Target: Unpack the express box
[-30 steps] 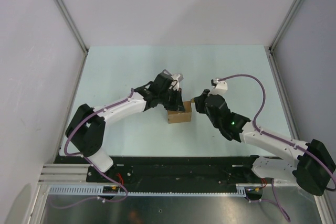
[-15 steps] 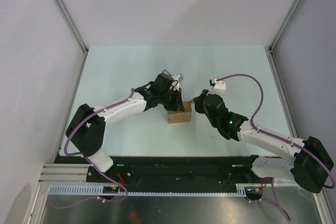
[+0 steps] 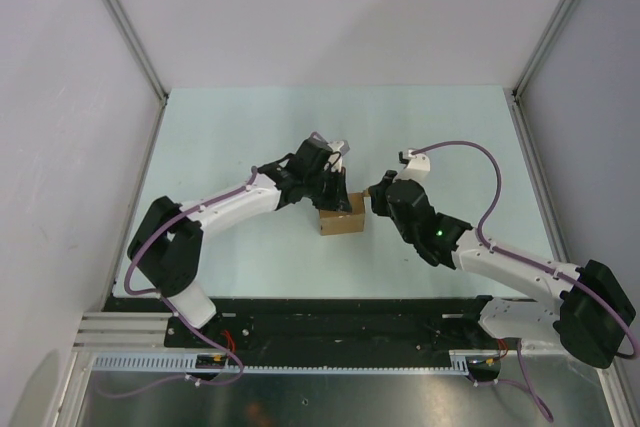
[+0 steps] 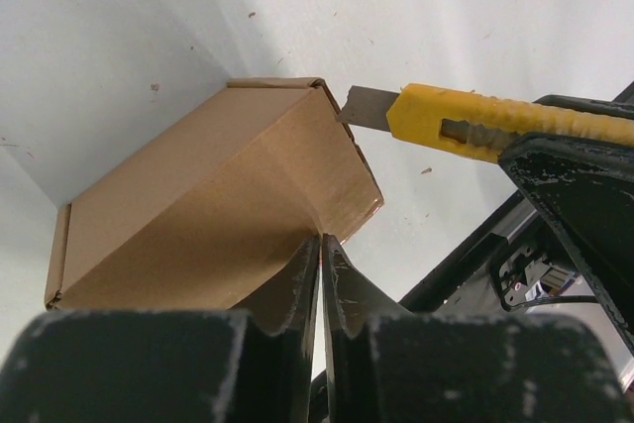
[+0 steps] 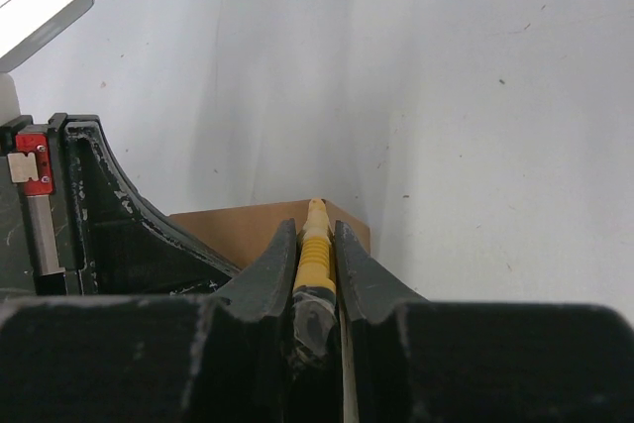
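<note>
On the pale green tabletop [image 3: 220, 137], near its middle: a small plain brown cardboard express box [image 3: 341, 219], lying flat between the two grippers, top still shut as far as can be seen. For the left gripper [image 3: 331, 190]: reaches in from the left and rests its tips on the upper side of the box. Seen from the left wrist, shows both black fingers [image 4: 297, 284] pressed together with only a hairline slit between, right at the near edge of the box; impossible to tell whether a thin piece of cardboard sits in that slit. For the right gripper [image 3: 374, 203]: comes from the right, just beside the box's right face, and clamps a slim yellow-and-black utility knife [image 5: 315, 250] tightly between narrow jaws, with the yellow handle pointing forward between the fingers [image 5: 269, 274]. From the left wrist view, shows the short grey blade [image 4: 365, 106] sticking out of the handle, with its tip at the far upper corner of the box, perhaps touching the cardboard edge there, but not clear enough to confirm.
</note>
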Controlling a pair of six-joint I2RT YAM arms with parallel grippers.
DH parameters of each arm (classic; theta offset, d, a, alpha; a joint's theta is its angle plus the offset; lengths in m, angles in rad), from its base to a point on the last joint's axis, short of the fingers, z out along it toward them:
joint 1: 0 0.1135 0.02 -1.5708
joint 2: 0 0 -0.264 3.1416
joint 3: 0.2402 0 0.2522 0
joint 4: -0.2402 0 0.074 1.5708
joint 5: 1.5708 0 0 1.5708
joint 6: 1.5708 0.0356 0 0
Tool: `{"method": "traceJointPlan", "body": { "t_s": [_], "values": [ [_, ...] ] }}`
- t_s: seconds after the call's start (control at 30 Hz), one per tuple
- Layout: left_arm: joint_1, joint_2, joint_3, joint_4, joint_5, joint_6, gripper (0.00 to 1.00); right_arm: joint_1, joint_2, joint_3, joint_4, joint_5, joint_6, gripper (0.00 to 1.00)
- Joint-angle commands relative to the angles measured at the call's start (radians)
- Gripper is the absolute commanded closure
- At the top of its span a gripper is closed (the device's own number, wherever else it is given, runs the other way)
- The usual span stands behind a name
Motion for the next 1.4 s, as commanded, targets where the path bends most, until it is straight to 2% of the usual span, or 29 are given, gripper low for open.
{"method": "traceJointPlan", "body": {
  "t_s": [0.0,0.53,1.37],
  "values": [
    [-0.002,0.075,-0.028,-0.125,-0.118,0.018,0.89,0.003,-0.008,0.035,0.03,0.054,-0.025,1.0],
    [0.0,0.088,-0.028,-0.129,-0.119,0.015,0.9,0.017,-0.037,0.035,0.055,0.051,-0.053,1.0],
    [0.0,0.095,-0.029,-0.136,-0.122,0.015,0.91,0.026,0.032,0.033,0.052,0.029,-0.044,1.0]
  ]
}}
